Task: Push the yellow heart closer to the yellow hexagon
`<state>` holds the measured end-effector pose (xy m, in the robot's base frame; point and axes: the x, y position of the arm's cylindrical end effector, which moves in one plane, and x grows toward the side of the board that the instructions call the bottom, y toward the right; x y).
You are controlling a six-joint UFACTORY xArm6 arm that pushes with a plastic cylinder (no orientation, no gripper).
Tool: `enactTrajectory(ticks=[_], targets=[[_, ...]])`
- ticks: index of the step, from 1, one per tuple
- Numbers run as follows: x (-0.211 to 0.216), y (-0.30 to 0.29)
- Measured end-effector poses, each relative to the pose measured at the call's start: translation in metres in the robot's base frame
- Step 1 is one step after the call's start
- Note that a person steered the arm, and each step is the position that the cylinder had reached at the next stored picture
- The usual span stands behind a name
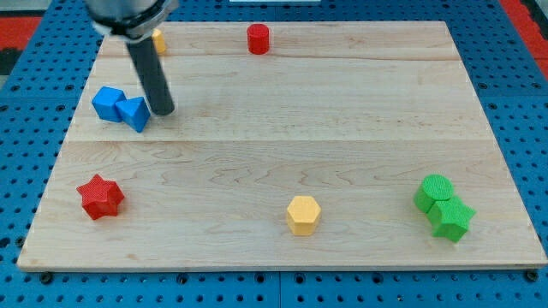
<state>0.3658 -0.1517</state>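
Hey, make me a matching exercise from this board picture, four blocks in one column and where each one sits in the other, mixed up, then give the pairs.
Blocks:
1. red star
2. yellow hexagon
3. red cylinder
4. green blocks

Places:
A. top edge, near the middle
B. bottom right of the view
C. bottom left of the view
D. bottom, near the middle

Pairs: 1-C, 2-D, 3-A, 4-B

one arm, entering from the upper left of the frame, its grey housing cut off by the top edge. a straight dark rod (151, 75) hangs from it, leaning slightly so the lower end sits further to the view's right than the top. my tip (164, 111) is down at board level, upper-left area of the frame. no gripper on it.
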Motion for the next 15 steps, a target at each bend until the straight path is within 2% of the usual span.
enactTrajectory(ticks=[1, 2, 3, 4, 5, 6, 8, 9, 10, 11, 12, 13, 14, 15], targets=[[-0.068, -0.002], [-0.09, 0.014], [-0.148, 0.016], [-0.166, -0.041], [-0.119, -0.073], [-0.094, -0.011], [-0.094, 0.005], [-0.11, 0.001], [-0.119, 0.023], [-0.099, 0.064], [-0.075, 0.032], [-0.135, 0.064], [-0.139, -0.028], [-0.096, -0.017]])
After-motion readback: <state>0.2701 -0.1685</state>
